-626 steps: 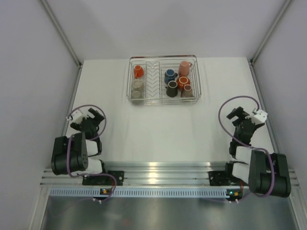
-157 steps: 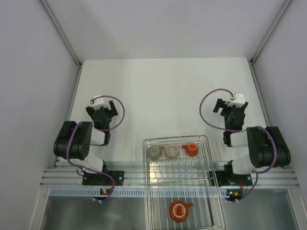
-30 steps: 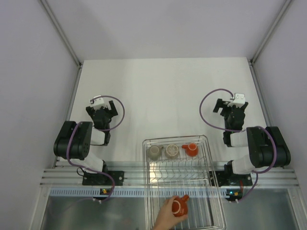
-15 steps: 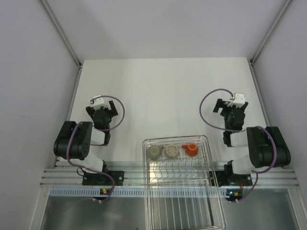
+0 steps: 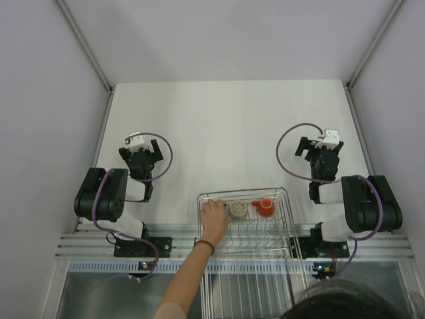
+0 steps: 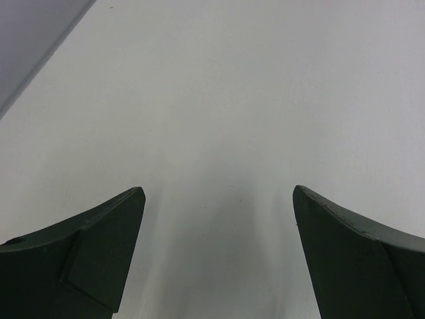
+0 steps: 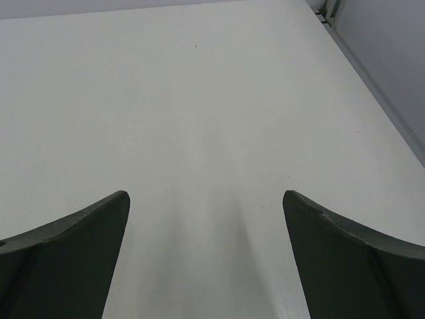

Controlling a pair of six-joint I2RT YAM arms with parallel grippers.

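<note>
Top external: left gripper (image 5: 143,151), right gripper (image 5: 321,150) beyond far side of wire rack (image 5: 259,191), right nearer; jaws spread wide, empty; person's hand (image 5: 214,216) inside rack

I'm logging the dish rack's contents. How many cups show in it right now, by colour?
Beige round cup: 1
Orange cup with a handle: 1
Total: 2 in the silver wire rack; the person's hand hides its far left corner, so anything beneath is uncounted.
</note>
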